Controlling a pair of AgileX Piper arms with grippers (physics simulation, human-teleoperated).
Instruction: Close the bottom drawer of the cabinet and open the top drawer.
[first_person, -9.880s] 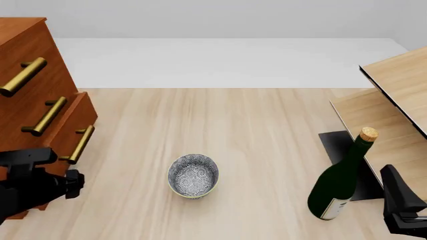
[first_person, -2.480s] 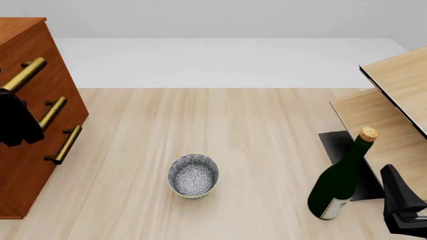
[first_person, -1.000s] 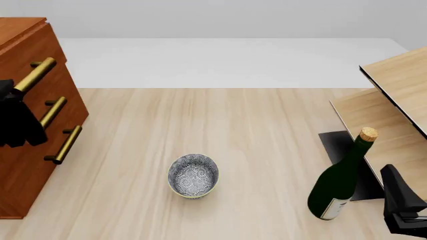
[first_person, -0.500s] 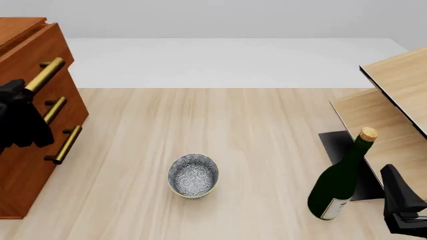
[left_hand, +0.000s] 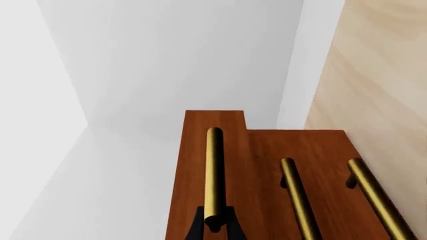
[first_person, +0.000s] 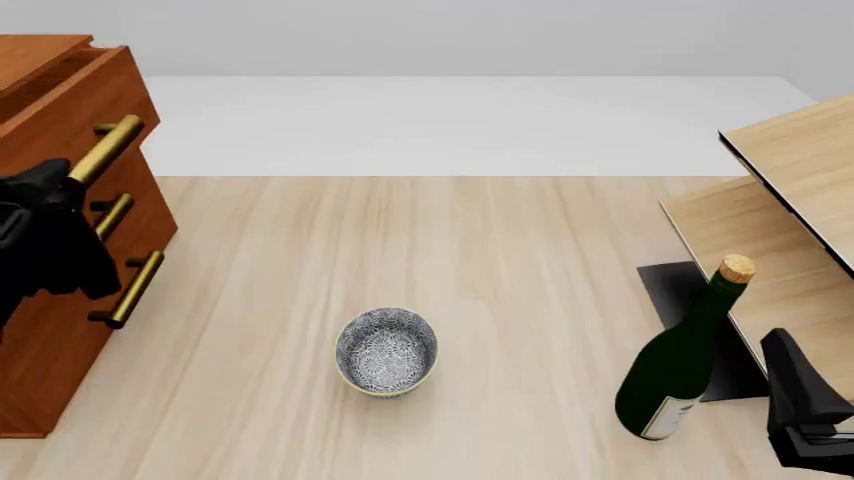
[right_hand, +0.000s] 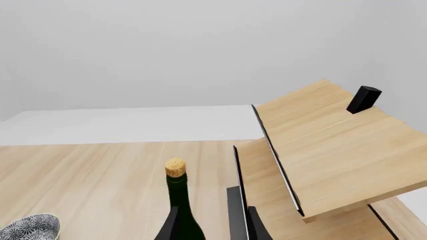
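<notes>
Left wrist view gives us the relation that matters: the brass handle of the top drawer (left_hand: 214, 175) runs lengthwise straight away from our left gripper (left_hand: 215, 227), and its near end sits between the two dark fingertips (left_hand: 195, 231), which close in on it from either side, so we read the fingers as clamped on that bar. In the front view the same gripper (first_person: 60, 190) shows as a dark mass against the cabinet (first_person: 54, 300), level with the top drawer (first_person: 74, 105), whose front stands a little proud of the cabinet's face with a gap behind its upper edge; we judge it partly pulled out. The bottom drawer (first_person: 83, 330) lies flush with the cabinet's face, below the middle one, so we take that half of the task as done. The pull must run square to the handle's long axis, away from the cabinet's face and toward the open floor where the patterned bowl (first_person: 386, 350) sits. Our left arm is the one at the cabinet; the right gripper (first_person: 805, 440) rests far from it, beside the wine bottle (first_person: 681, 360) and the pale shelf unit (first_person: 787, 230), and its fingers (right_hand: 175, 225) are not around the bottle.
</notes>
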